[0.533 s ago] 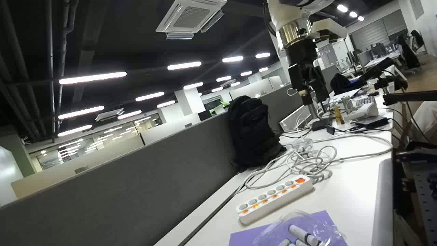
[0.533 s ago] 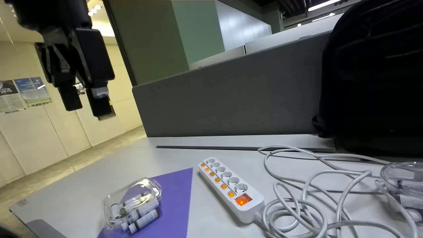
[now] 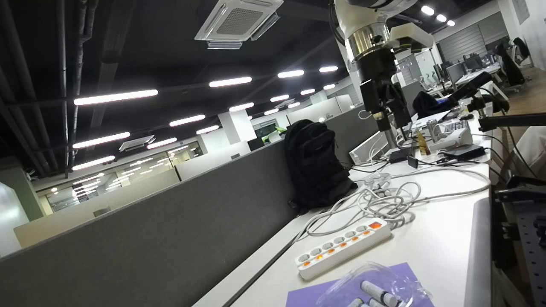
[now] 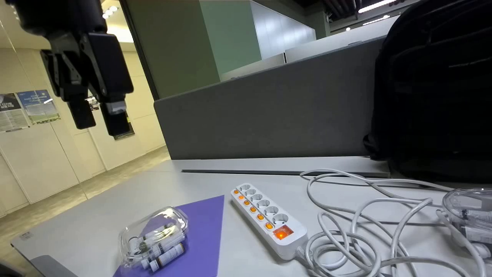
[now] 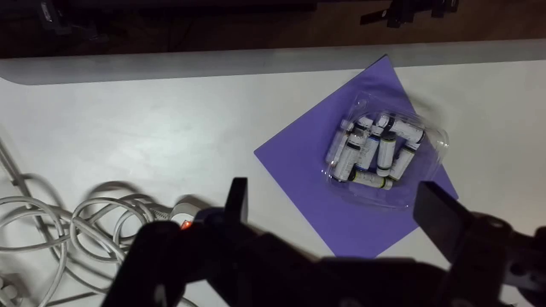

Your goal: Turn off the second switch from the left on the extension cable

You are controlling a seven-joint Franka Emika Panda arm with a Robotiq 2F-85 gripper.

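Near the extension cable (image 4: 265, 213), itself smooth, slightly glossy plastic, lie a matt sheet (image 4: 201, 238) and a shiny clear-plastic tub (image 4: 161, 215), and beyond it stand a matt partition (image 4: 269, 111) and a cloth backpack (image 3: 315, 166).

In an exterior view, rows of ceiling lamps (image 3: 116, 97) burn to pure white against a dark ceiling (image 3: 149, 47), and the desk (image 3: 443, 238) below is bright, nearly washed out in places. In an exterior view the backpack (image 4: 430, 100) sinks into near-featureless black, the gripper (image 4: 100, 122) looks slightly out of focus, the clear plastic box (image 4: 153, 231) catches small glints, and the large switch (image 4: 283, 232) on the power strip (image 4: 266, 214) glows orange. The wrist view is dimmer — a pale sheen on the desk, shadows beside the cables (image 5: 96, 232), gloom along the top edge, the gripper a blurred dark silhouette.
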